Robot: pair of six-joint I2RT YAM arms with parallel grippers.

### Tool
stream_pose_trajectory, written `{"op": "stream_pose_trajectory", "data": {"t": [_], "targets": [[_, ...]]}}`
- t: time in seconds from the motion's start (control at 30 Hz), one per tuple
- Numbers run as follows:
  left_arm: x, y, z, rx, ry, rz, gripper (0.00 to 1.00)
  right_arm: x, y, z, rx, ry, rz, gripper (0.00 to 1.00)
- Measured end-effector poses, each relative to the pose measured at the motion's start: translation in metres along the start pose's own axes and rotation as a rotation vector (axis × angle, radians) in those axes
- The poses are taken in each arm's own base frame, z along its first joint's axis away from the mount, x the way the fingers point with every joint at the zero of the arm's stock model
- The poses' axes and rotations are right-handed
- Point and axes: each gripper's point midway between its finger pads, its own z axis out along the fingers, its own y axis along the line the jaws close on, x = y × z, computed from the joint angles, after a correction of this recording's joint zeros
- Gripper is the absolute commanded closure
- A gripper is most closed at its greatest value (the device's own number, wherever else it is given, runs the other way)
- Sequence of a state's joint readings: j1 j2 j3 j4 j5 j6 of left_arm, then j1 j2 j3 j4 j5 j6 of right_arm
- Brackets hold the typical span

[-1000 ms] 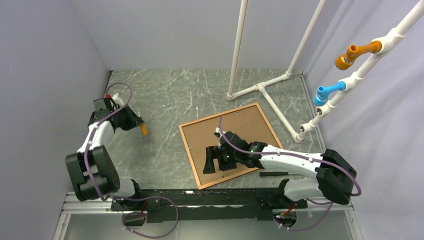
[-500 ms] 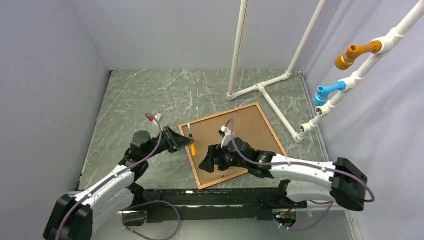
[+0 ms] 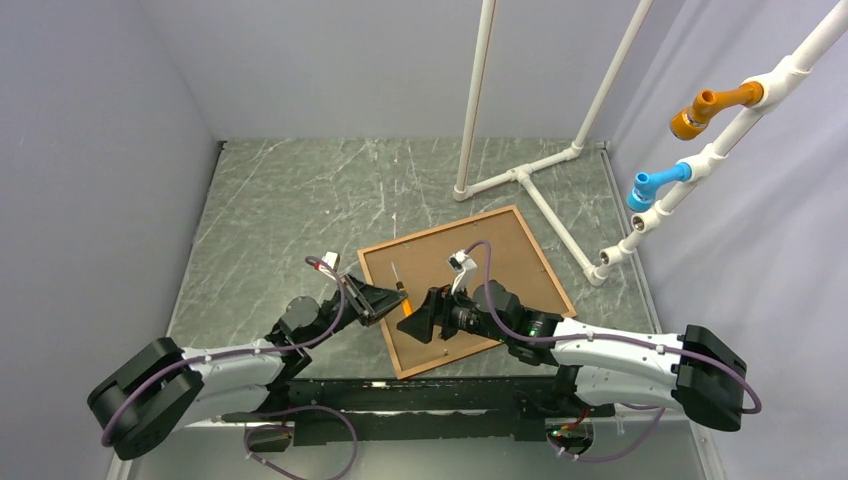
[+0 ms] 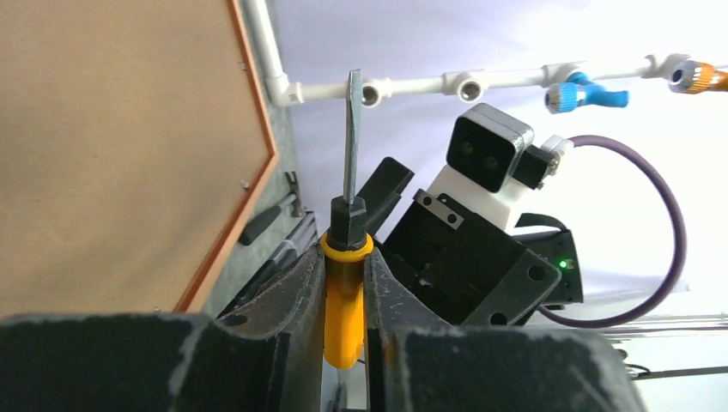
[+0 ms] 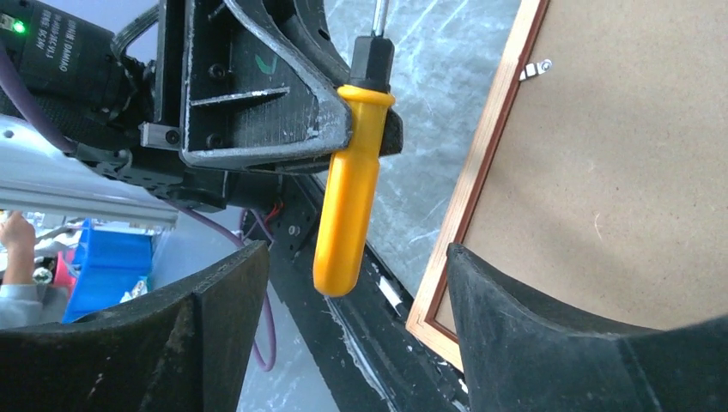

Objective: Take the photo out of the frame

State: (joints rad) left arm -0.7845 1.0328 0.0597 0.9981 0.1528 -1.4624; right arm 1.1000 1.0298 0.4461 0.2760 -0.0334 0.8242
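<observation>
The frame (image 3: 440,229) lies back-up on the marble table. The photo (image 3: 500,260) sits face down in it, so only its brown board back shows. My left gripper (image 3: 392,300) hovers over the frame's left edge, shut on the yellow handle of a screwdriver (image 4: 345,309). The blade points toward the back of the table. My right gripper (image 3: 420,322) faces it, open, and the butt of the screwdriver handle (image 5: 348,215) hangs between its fingers without touching either one. A small metal clip (image 5: 536,69) sits on the frame's rim (image 5: 481,163).
A white pipe stand (image 3: 520,175) stands behind the frame, with orange (image 3: 715,105) and blue (image 3: 655,187) fittings on its right branch. A black mounting rail (image 3: 420,395) runs along the near table edge. Grey walls close in the left, back and right sides.
My left arm has swung from the far left across to the frame's left edge, carrying the screwdriver. My right gripper has turned toward it and its fingers have narrowed a little.
</observation>
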Motion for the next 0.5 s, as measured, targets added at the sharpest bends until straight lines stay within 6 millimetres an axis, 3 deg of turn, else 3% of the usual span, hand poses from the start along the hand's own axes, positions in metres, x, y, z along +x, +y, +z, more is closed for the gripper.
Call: {"op": "stream_pose_trajectory", "data": {"t": [0.3, 0.37, 0.47, 0.5], "targets": [[0.004, -0.017, 0.007, 0.076, -0.020, -0.062, 1.00, -0.013, 0.003, -0.001, 0.015, -0.035, -0.063, 0.50], [0.006, -0.018, 0.008, 0.083, -0.020, -0.070, 1.00, -0.013, 0.002, -0.002, 0.018, -0.033, -0.075, 0.64], [0.006, -0.015, 0.010, 0.077, -0.027, -0.077, 1.00, -0.013, 0.003, -0.002, 0.013, -0.030, -0.094, 0.98], [0.005, -0.015, 0.011, 0.082, -0.031, -0.082, 0.97, -0.014, 0.002, -0.002, 0.022, -0.033, -0.094, 1.00]]}}
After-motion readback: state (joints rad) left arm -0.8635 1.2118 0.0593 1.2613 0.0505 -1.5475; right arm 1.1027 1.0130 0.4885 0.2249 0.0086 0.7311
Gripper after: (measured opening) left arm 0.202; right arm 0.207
